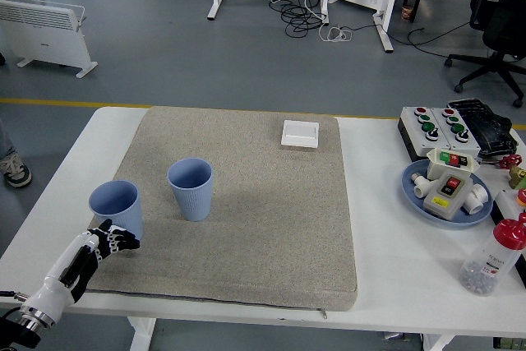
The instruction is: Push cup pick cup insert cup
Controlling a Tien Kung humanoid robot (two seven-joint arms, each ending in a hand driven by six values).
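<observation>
Two light blue ribbed cups stand upright on a grey mat (263,228). One cup (191,189) is left of the mat's centre. The other cup (116,208) stands at the mat's left edge. My left hand (111,240) comes in from the lower left and sits just below that left cup, its fingers (125,242) curled and holding nothing, close to or touching the cup's base. My right arm is out of view.
A small white square box (300,134) lies at the mat's far side. On the table's right are a button box (448,127), a blue plate (419,195) with switch parts, and a red-capped plastic bottle (491,259).
</observation>
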